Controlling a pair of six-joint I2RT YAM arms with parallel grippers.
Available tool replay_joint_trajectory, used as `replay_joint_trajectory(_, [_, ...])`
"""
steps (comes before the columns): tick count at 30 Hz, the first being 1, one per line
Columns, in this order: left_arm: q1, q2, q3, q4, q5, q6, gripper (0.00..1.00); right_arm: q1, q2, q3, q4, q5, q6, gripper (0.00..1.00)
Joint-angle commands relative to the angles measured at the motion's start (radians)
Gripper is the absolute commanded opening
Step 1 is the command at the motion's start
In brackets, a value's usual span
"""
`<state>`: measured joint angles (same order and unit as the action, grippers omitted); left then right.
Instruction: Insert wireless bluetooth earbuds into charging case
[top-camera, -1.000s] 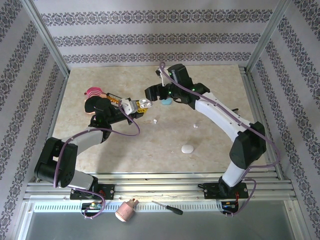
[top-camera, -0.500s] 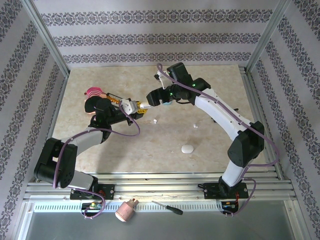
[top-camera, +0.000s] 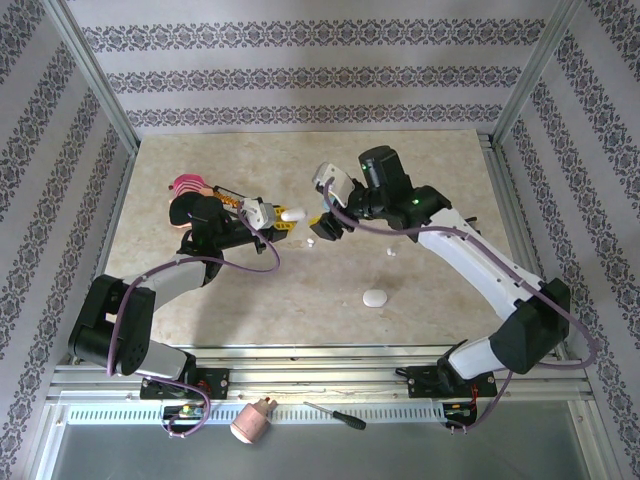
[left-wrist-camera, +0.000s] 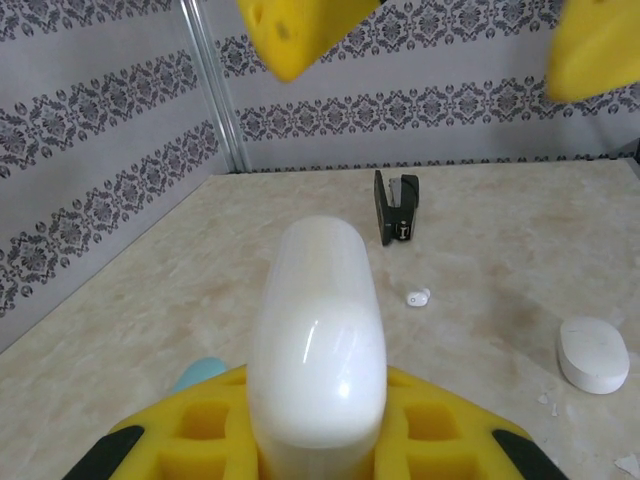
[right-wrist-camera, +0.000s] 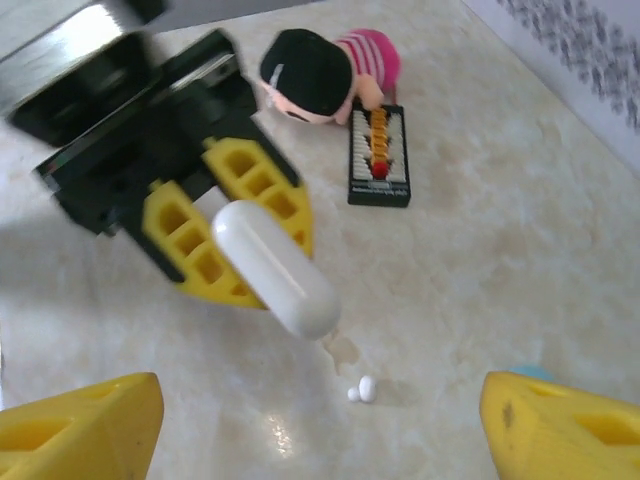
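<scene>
Over on the left, the left gripper is clenched on a white charging case, its nose poking toward 3 o'clock. Just off that nose, at 5 o'clock, a tiny white earbud lies loose on the table. Above it the right gripper hangs with jaws spread wide, nothing in them. A second earbud sits at 3 o'clock of the first. They look featherlight, hard and glossy, likely to squirt out. I'd pinch gently across the fat middle.
</scene>
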<state>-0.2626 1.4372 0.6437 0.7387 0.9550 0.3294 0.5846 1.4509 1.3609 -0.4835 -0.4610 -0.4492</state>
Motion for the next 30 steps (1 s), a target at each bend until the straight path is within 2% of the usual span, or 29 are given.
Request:
replay_joint_trajectory(1, [-0.009, -0.011, 0.021, -0.015, 0.056, 0.000, 0.03, -0.005, -0.009, -0.011, -0.034, -0.079, -0.328, 0.78])
replay_joint_trajectory(8, [-0.009, -0.008, 0.020, 0.016, 0.093, -0.043, 0.03, 0.001, 0.056, 0.066, -0.096, -0.133, -0.390, 0.66])
replay_joint_trajectory(16, [-0.009, -0.007, 0.027, 0.022, 0.102, -0.056, 0.03, 0.016, 0.149, 0.141, -0.117, -0.133, -0.418, 0.60])
replay_joint_trajectory(24, [-0.009, -0.006, 0.023, 0.045, 0.101, -0.082, 0.03, 0.020, 0.209, 0.181, -0.128, -0.158, -0.417, 0.49])
replay_joint_trajectory(30, [-0.010, -0.004, 0.023, 0.061, 0.101, -0.094, 0.03, 0.023, 0.238, 0.204, -0.160, -0.182, -0.422, 0.46])
